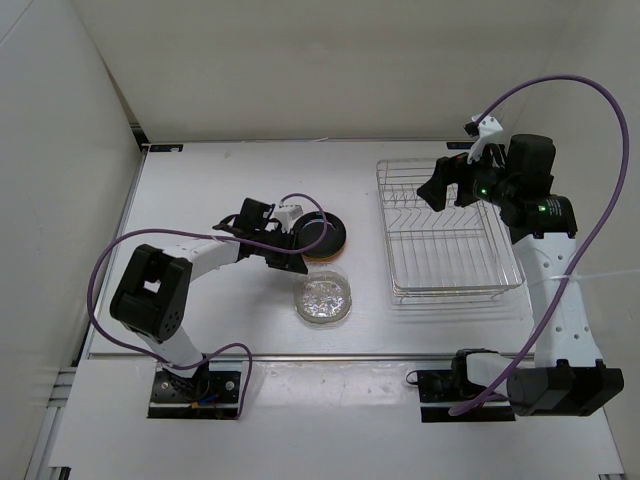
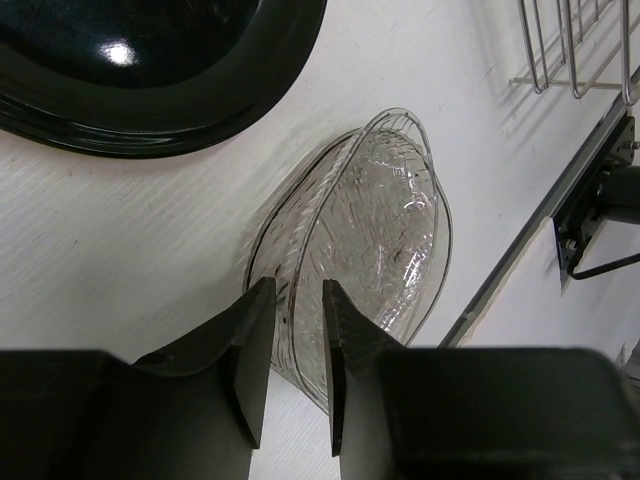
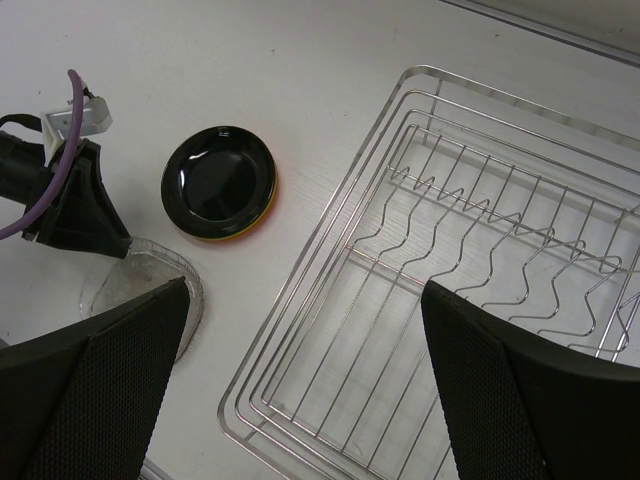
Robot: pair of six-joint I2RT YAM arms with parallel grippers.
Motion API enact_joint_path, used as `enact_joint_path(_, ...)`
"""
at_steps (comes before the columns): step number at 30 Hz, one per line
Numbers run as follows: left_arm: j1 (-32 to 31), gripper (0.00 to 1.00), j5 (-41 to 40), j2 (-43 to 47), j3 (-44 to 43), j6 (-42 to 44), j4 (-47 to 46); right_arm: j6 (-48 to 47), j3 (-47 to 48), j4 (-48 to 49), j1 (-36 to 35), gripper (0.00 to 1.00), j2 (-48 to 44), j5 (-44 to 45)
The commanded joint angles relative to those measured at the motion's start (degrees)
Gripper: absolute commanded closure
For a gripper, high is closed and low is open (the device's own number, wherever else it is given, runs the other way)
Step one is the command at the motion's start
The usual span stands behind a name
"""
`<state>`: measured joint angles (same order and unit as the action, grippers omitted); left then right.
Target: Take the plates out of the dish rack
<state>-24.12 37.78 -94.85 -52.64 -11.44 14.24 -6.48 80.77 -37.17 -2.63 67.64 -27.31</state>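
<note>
The dish rack [image 1: 386, 232] [image 3: 320, 260] stands at the right of the table and holds no plates. A glossy black plate [image 1: 322, 233] [image 3: 218, 183] [image 2: 130, 60] tops a small stack left of the rack, and an orange rim [image 3: 272, 200] shows under it. The clear plate [image 1: 324, 298] [image 2: 380, 220] [image 3: 140, 262] lies tilted on the table in front of the stack. My left gripper [image 1: 290, 262] [image 2: 297, 290] is low at that plate's left edge. Its jaws stand a little apart, with the plate's rim in the gap. My right gripper [image 1: 440, 190] [image 3: 305, 290] hangs wide open over the rack, holding nothing.
White walls close the table on the left, back and right. A metal strip [image 1: 330, 357] runs along the table's front edge. The right arm's base bracket [image 2: 600, 215] sits beyond it. The left arm's wrist and purple cable [image 3: 60, 190] lie close to the stack.
</note>
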Motion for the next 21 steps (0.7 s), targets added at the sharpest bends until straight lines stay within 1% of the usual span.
enact_joint_path(1, -0.23, 0.64, -1.12, 3.44, -0.97, 0.90, 0.17, -0.20, 0.09, 1.66, 0.17, 0.00, -1.28, -0.99)
enact_joint_path(9, -0.23, 0.64, -2.89, 3.44, -0.44, 2.04, 0.17, -0.20, -0.44, 1.66, 0.17, 0.00, -1.81, -0.99)
enact_joint_path(12, -0.23, 0.55, -3.41, 3.44, -0.44, 2.57, 0.70, -0.20, -0.44, 1.66, 0.17, 0.00, -2.33, -1.52)
enact_joint_path(13, -0.23, 0.49, -3.41, 3.44, -0.44, 2.57, 0.70, -0.20, -0.44, 1.66, 0.17, 0.00, -2.33, -1.52)
enact_joint_path(16, -0.23, 0.42, -3.41, 3.96, -0.44, 2.57, 0.70, -0.20, -0.44, 1.66, 0.17, 0.00, -2.33, -1.52)
enact_joint_path(17, -0.23, 0.42, -3.41, 3.97, -0.44, 2.57, 0.70, -0.20, -0.44, 1.66, 0.17, 0.00, -2.33, -1.52)
enact_joint_path(20, -0.23, 0.36, -4.03, 4.49, -0.44, 3.09, 1.23, -0.20, -0.44, 1.66, 0.17, 0.00, -2.33, -2.05)
enact_joint_path(21, -0.23, 0.36, -4.03, 4.50, -0.44, 3.09, 1.23, -0.20, -0.44, 1.66, 0.17, 0.00, -2.33, -2.05)
